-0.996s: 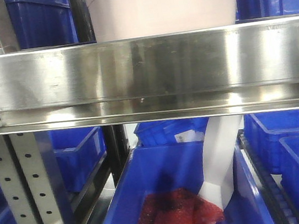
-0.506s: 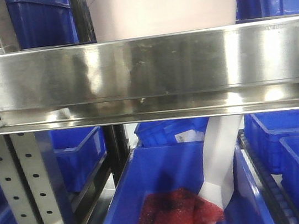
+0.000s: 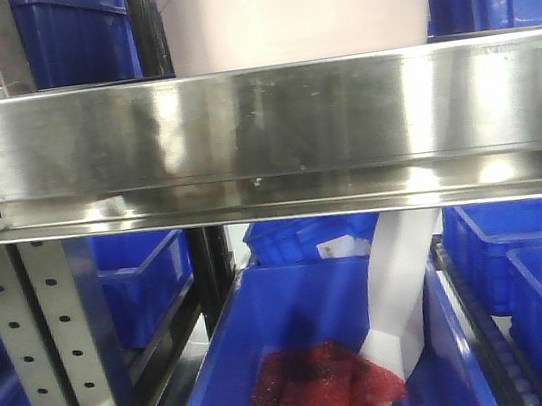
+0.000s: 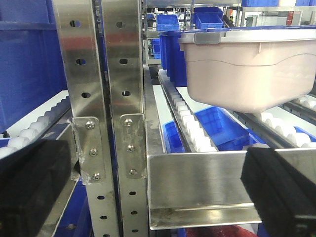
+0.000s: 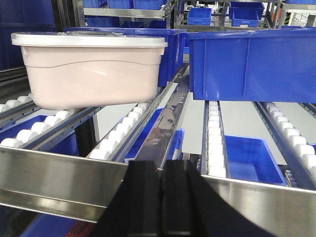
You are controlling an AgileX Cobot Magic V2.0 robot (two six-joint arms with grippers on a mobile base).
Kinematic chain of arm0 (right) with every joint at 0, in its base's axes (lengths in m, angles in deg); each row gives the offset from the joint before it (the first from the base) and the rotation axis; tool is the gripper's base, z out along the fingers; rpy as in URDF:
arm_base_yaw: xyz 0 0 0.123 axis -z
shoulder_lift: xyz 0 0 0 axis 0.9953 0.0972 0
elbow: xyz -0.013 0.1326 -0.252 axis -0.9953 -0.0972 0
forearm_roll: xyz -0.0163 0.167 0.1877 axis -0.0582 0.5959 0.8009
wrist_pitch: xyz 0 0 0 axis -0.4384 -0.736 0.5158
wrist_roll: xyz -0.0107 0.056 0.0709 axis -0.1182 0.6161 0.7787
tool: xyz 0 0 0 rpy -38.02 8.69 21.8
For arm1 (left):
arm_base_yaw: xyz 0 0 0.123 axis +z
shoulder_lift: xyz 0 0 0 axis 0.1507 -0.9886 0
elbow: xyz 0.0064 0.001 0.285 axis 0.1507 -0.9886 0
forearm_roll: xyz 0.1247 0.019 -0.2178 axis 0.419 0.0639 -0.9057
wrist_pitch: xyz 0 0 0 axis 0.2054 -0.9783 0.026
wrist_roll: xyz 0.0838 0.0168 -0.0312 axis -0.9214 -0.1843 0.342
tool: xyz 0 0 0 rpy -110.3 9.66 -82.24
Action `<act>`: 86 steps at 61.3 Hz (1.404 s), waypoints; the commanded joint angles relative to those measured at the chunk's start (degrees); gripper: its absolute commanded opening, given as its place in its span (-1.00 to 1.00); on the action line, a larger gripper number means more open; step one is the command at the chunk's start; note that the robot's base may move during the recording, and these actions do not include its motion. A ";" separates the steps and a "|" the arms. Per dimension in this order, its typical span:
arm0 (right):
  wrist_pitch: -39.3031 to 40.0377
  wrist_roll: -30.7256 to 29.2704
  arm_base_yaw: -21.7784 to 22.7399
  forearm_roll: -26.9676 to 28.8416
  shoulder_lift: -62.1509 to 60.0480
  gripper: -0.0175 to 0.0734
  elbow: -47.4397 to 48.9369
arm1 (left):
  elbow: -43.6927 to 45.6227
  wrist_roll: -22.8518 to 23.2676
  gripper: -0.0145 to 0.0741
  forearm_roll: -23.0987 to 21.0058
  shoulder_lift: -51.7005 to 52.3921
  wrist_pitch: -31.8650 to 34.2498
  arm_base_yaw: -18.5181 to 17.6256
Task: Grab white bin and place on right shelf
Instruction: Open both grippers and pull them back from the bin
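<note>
Fingers [image 4: 29,192] of the left gripper [image 4: 158,197] stand wide apart, black and blurred at either edge of the left wrist view, with nothing clasped between them. Those of the right gripper [image 5: 161,197] are pressed flat together on nothing, just in front of the right shelf [image 5: 49,177]. In the front view the shelf's brushed steel front rail [image 3: 259,119] crosses the whole frame. Perforated uprights [image 4: 79,74] with bolted plates stand at its left end. Behind the rail, lanes of white rollers [image 5: 123,133] run back between steel guides. The white bin [image 5: 94,74] rests upright on them, set back from the rail, in the left lane of the right wrist view. Its glossy lid [image 5: 89,39] is on, and a curved ridge runs along its pinkish side. A large blue crate [image 5: 252,64] sits in the next lane to its right, and a second blue crate [image 5: 170,54] stands just behind the bin. Below the shelf, an open lower crate [image 3: 296,310] holds red mesh pieces [image 3: 317,388] and a leaning white strip [image 3: 400,296]. Farther back on that lower level, a white label [image 3: 336,247] lies on another crate, its print too small to read. Beyond, more steel racks carrying distant crates [image 5: 200,15] fill the room.
</note>
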 commanded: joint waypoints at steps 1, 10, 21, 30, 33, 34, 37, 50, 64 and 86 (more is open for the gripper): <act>4.90 0.09 0.14 1.59 0.95 -0.46 1.30 | 1.76 0.11 -0.94 -0.28 -0.23 5.21 -0.38; 4.90 0.09 0.14 1.59 0.95 -0.46 1.30 | 1.76 0.11 -0.94 -0.28 -0.23 5.21 -0.38; 4.85 0.09 0.14 1.57 0.95 -0.46 1.30 | 1.76 0.11 -0.94 -0.28 0.07 5.21 2.01; 4.85 0.09 0.14 1.57 0.95 -0.46 1.30 | 1.76 0.11 -0.94 -0.63 0.30 2.97 6.97; 4.85 0.09 0.14 1.57 0.95 -0.46 1.30 | 1.76 0.11 -0.94 -0.63 0.94 0.52 8.39; 4.85 0.09 0.14 1.57 0.95 -0.46 1.30 | 1.76 0.11 -0.94 -0.63 1.12 -0.39 8.80; 4.85 0.09 0.14 1.57 0.95 -0.46 1.30 | 1.76 0.11 -0.94 -0.63 2.01 -4.32 10.49; 4.80 0.09 0.14 1.57 0.95 -0.46 1.30 | 1.76 0.11 -0.94 -0.63 4.24 -6.12 12.73; 4.80 0.09 0.14 1.57 0.95 -0.46 1.30 | 1.76 0.11 -0.94 0.64 4.29 -3.59 12.73; 4.80 0.09 0.14 1.57 0.95 -0.46 1.30 | 1.76 0.11 -0.94 0.64 4.29 -3.69 12.73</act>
